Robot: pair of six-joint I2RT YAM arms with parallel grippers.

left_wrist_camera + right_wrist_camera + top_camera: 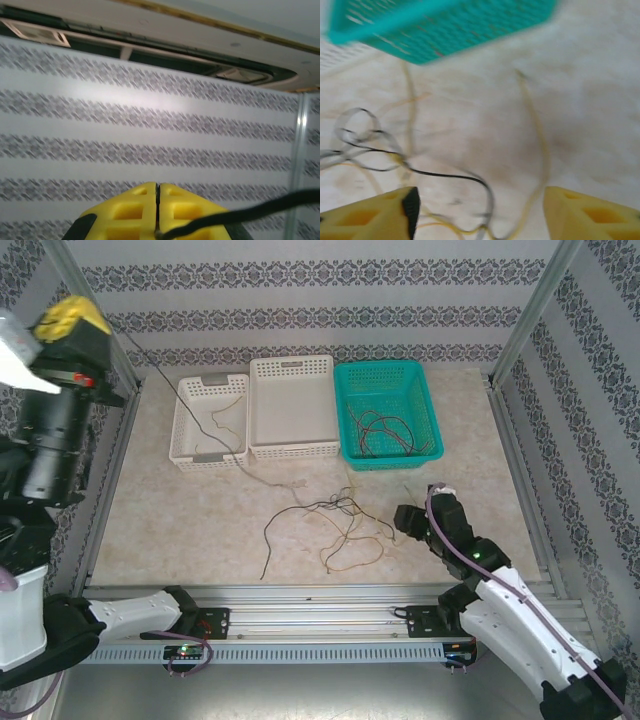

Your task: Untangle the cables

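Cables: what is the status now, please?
Left gripper shut on dark cable, raised high. Right gripper open beside tangled cables. Teal basket holds other cables.

Worktop (170, 535): beige, marbled. Along the far edge, side by side: small white basket (205, 461) on the left, larger white basket (295, 450) in the middle, teal basket (392, 459) on the right. Walls (330, 310) have patterned stripes.

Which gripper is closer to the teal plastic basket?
Right. The right gripper is open just in front of the teal plastic basket; the left gripper is raised far left, shut on a thin dark cable.
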